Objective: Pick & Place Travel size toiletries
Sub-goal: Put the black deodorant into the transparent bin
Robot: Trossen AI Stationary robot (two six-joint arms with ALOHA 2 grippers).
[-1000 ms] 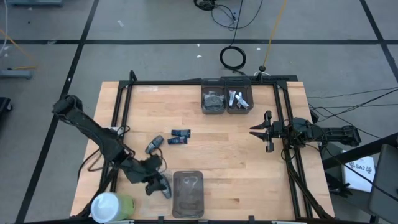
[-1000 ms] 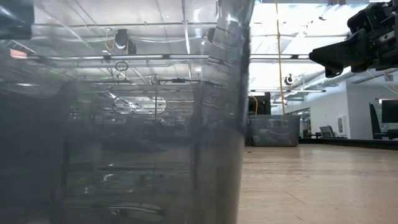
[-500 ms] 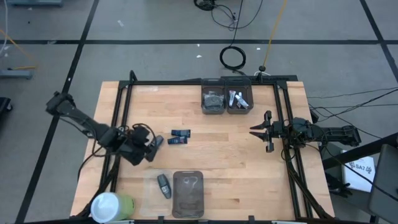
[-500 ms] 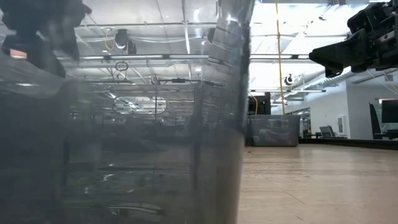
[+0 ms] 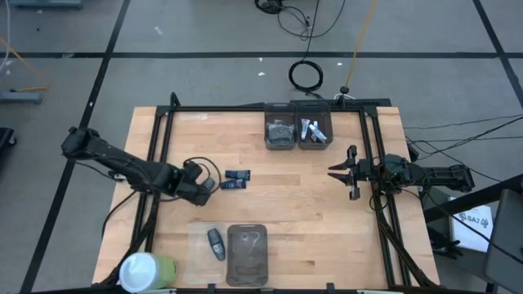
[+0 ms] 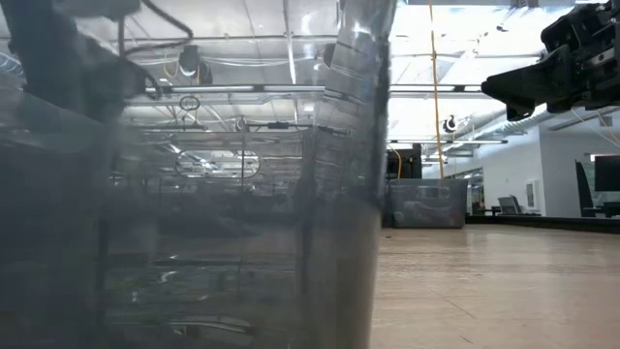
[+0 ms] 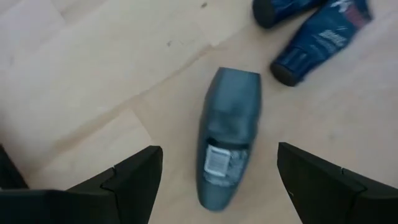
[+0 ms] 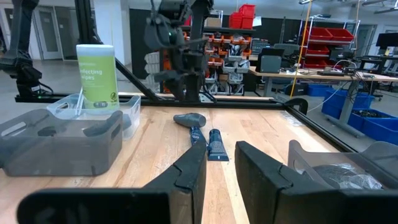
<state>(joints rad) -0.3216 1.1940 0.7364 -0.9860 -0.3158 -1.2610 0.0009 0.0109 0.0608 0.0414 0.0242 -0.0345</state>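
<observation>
Left gripper (image 7: 217, 180) has swung over grey bottle (image 7: 228, 140), fingers spread wide

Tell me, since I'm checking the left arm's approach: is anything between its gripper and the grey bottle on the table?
Nothing visible is. The left gripper is open directly over the grey bottle, its fingers on either side with bare wood between. The two dark blue packs lie just past the bottle's far end, outside the gap.

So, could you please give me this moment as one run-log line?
left gripper: open, above grey bottle | right gripper: open, waiting at table's right | dark blue packs: on table
</observation>
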